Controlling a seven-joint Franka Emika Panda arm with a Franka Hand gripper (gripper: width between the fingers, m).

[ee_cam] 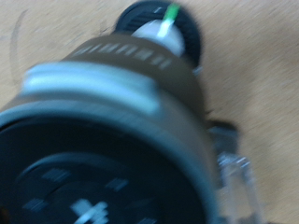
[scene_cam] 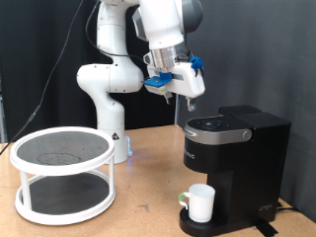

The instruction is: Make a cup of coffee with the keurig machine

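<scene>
Matte black plastic makes up the keurig machine [scene_cam: 234, 158], a boxy body with a domed lid that sits down flat and a thin silver rim around the top; small white lettering runs down its front face, too small for me to read. Below the lid, on the round drip base, stands the cup [scene_cam: 201, 202] — plain white, cylindrical, smooth, with something green showing at its edge on the exterior view's left. My gripper [scene_cam: 187, 98] hangs in the air just above the lid, toward the exterior view's left of it, not touching the machine; blue fittings sit beside the fingers, and the fingers are spread, and nothing shows between them. In my wrist view the lid fills most of the picture as a blurred dark dome with pale marks on it that I cannot make out, and the cup [ee_cam: 161, 32] shows beyond it as a white round with a green streak. On the wooden table [scene_cam: 138, 212], well apart at the exterior view's left, stands a white 2-tier round rack [scene_cam: 63, 173] with dark mesh-like shelves.
</scene>
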